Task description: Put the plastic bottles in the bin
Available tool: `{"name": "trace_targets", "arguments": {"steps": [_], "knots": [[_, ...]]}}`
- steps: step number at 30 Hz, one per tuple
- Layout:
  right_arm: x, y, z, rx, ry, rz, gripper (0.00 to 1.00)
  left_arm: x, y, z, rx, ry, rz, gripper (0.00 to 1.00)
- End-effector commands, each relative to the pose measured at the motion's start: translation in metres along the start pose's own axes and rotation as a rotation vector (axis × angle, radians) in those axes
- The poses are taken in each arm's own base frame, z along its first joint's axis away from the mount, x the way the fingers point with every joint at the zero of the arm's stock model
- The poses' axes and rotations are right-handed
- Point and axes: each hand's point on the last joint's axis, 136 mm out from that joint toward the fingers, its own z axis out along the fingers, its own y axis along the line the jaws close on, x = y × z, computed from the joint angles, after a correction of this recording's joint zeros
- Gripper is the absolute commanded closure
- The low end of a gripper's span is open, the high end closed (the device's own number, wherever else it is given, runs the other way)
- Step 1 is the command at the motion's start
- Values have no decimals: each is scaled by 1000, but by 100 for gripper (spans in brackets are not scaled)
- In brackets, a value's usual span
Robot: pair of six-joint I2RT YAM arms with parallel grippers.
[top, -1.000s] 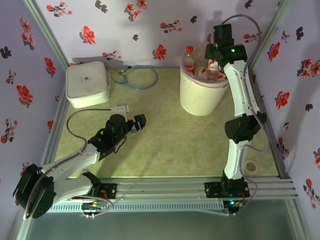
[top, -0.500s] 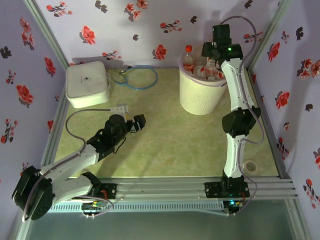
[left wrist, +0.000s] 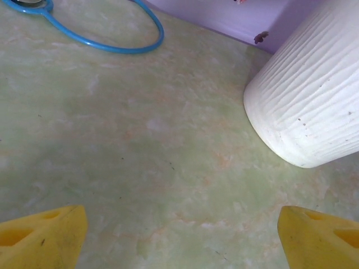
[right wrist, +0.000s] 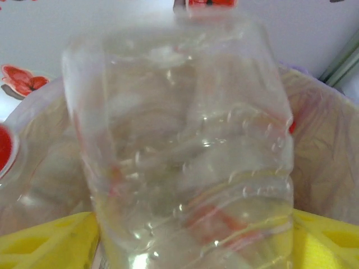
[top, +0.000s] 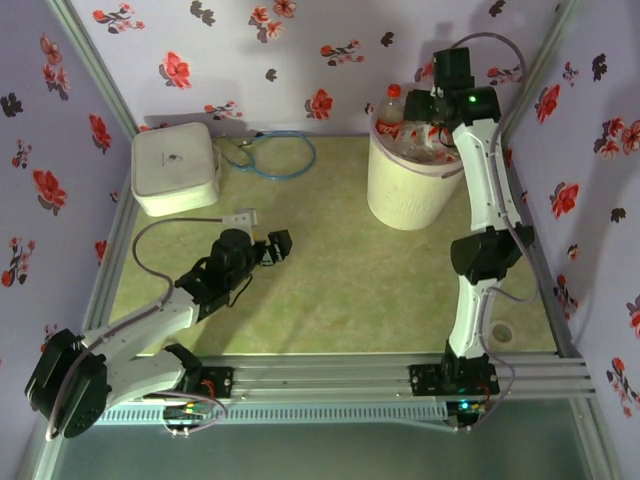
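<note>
The right gripper (right wrist: 190,244) clamps a clear plastic bottle (right wrist: 179,140) between its yellow fingers (right wrist: 45,246), one at each side of the ribbed body, which is upright in the wrist view. Around and behind the bottle opens the mouth of the bin (right wrist: 331,168), with a thin clear liner (right wrist: 39,168) crinkled over its rim. From above, the gripper hangs over the far right part of that rim, and other bottles (top: 393,108) with red caps stand packed inside.

The bin is a round, cream-white plastic wastebasket with wavy ribs down its wall, standing in the far right corner of the table (top: 330,290). The left gripper (left wrist: 179,235) is spread wide with nothing between its fingers, well above the middle-left of the table and facing the bin's base.

A blue cable loop (left wrist: 120,47) lies flat by the back wall, and a white box (top: 175,170) with rounded corners sits to its left. The tabletop is pale green and marbled. The walls (top: 250,45) are lilac with red flowers.
</note>
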Motion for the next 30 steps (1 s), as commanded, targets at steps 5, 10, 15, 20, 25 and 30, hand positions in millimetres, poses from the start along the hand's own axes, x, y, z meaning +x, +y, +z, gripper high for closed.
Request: {"name": "trace_targets", "arguments": {"steps": [5,10,15,20,25,30], "knots": [[-21,-32,-71,103,-108,-21,15,-18,-11,-3,33,-37,-7,11],[-23,-35,-78,110,-135,-25,23,-18,-11,-4,36,-42,-14,11],[-7,-34,-58,108,-62,-32,38,-18,-11,-5,39,-44,-16,11],[4,-47,-24,177,-24,-36,47,-17,-10,-7,38,-44,-12,11],[22,-61,18,208,75,-8,47,-17,-9,-7,37,-44,-10,11],[40,-57,51,192,155,-3,48,-17,-8,-8,33,-44,-6,11]]}}
